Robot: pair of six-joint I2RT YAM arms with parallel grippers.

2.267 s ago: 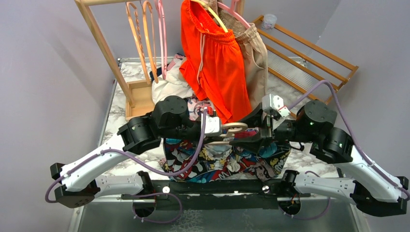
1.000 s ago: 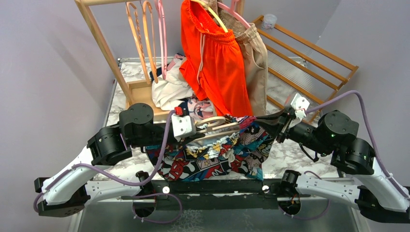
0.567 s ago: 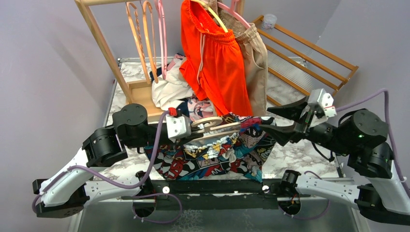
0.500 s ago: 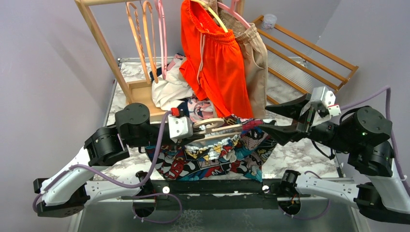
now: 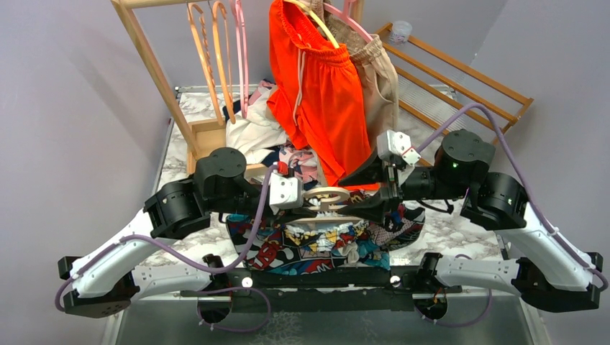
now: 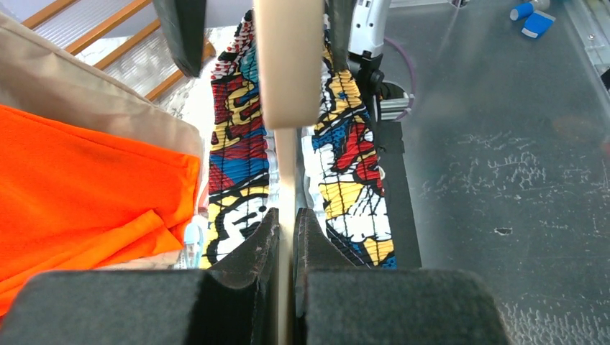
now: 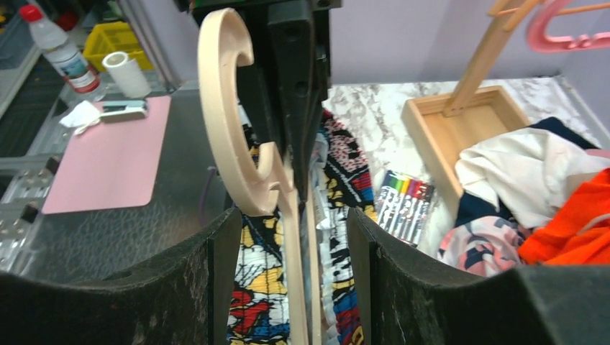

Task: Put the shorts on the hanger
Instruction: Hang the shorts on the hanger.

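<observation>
Over the marble table (image 5: 167,159), my left gripper (image 6: 285,219) pinches the hanger (image 6: 288,65); my right gripper (image 7: 291,230) is spread wide, straddling the hanger and the shorts (image 6: 237,144) hanging around it

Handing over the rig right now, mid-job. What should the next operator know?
Left gripper: shut on the hanger, near its hook.
Right gripper: open, straddling the hanger, gripping nothing.
Comic-print shorts: waistband runs along both sides of the hanger, fabric hanging below it.
Done: shorts look threaded onto the hanger.
Left: probably check that the waistband sits on both hanger arms, then release.
</observation>
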